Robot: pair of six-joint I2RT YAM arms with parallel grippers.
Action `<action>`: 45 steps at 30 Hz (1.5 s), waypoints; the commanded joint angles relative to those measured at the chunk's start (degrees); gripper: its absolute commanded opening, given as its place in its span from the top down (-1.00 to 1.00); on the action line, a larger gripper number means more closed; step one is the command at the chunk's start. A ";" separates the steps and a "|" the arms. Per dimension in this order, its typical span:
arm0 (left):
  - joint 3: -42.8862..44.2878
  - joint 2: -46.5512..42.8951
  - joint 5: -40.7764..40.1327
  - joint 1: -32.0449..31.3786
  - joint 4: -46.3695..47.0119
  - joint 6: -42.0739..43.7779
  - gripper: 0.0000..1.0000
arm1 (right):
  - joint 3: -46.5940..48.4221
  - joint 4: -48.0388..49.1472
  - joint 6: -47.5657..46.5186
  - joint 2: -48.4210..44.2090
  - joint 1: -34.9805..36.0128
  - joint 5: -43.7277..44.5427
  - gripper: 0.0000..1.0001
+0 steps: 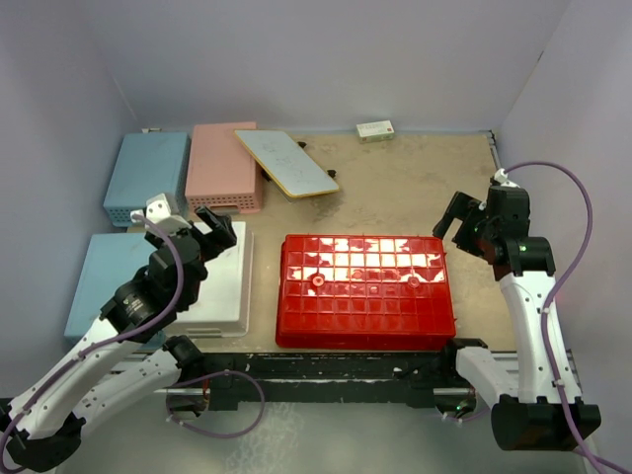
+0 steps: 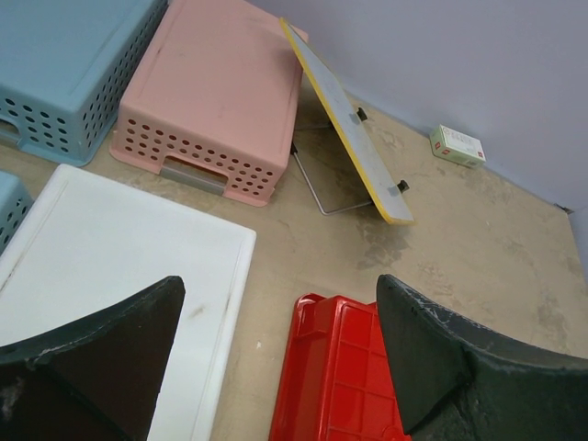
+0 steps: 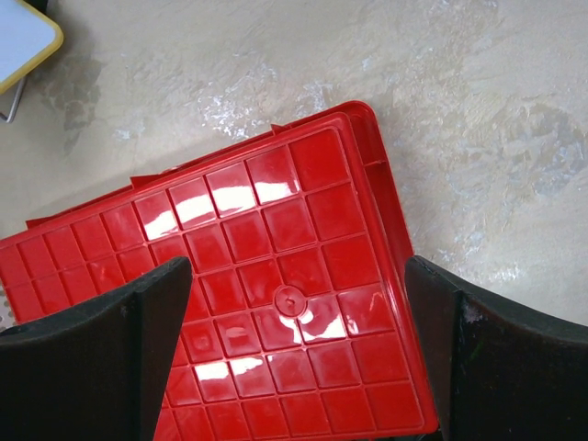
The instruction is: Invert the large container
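Note:
The large red container (image 1: 363,289) lies upside down at the near middle of the table, its grid-ribbed underside facing up. It also shows in the left wrist view (image 2: 335,372) and the right wrist view (image 3: 266,303). My left gripper (image 1: 202,229) is open and empty, raised left of the container above a white basket. My right gripper (image 1: 466,222) is open and empty, raised above the container's far right corner. In the wrist views the left gripper (image 2: 280,354) and the right gripper (image 3: 299,344) both hold nothing between their jaws.
A white upturned basket (image 1: 222,286) and a light-blue one (image 1: 94,281) lie at the left. A light-blue basket (image 1: 148,178) and a pink basket (image 1: 224,166) lie at the back left. A yellow-edged board (image 1: 286,163) leans on the pink basket. A small box (image 1: 375,129) sits by the back wall.

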 commanded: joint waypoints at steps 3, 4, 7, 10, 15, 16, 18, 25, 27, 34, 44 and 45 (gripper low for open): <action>-0.39 -0.41 1.80 0.10 2.86 1.65 -0.65 | 0.02 1.47 -1.05 -1.35 0.20 -1.18 -1.00; -0.41 -0.41 1.92 0.13 2.92 1.75 -0.65 | 0.01 1.51 -1.06 -1.36 0.20 -1.18 -1.00; -0.38 -0.43 2.10 0.13 2.93 1.85 -0.65 | 0.01 1.60 -1.06 -1.46 0.20 -1.27 -1.00; -0.42 -0.50 2.20 0.10 2.93 1.94 -0.65 | -0.15 1.64 -1.10 -1.53 0.20 -1.44 -1.00; -0.43 -0.50 2.42 0.09 3.02 1.96 -0.65 | -0.17 1.67 -1.23 -1.65 0.20 -1.65 -1.00; -0.38 -0.52 2.46 0.11 3.09 1.94 -0.65 | -0.23 1.70 -1.23 -1.65 0.20 -1.72 -1.00; -0.37 -0.50 2.54 0.07 3.03 2.02 -0.65 | -0.26 1.78 -1.23 -1.71 0.20 -1.80 -1.00; -0.37 -0.37 2.73 0.13 3.09 2.12 -0.65 | -0.29 1.80 -1.33 -1.83 0.20 -2.06 -1.00; -0.26 -0.15 2.69 0.11 2.93 2.12 -0.65 | -0.32 1.81 -1.34 -1.85 0.20 -2.06 -1.00; -0.01 0.47 2.15 0.13 2.81 1.73 -0.66 | -0.43 1.80 -1.30 -1.99 0.20 -2.15 -1.00; 3.79 7.48 -3.41 0.13 -0.82 -2.59 -0.66 | -0.17 2.05 -1.21 -1.66 0.20 -2.41 -1.00; 4.02 7.82 -3.50 0.11 -0.90 -2.74 -0.66 | -0.15 2.03 -1.23 -1.66 0.20 -2.50 -1.00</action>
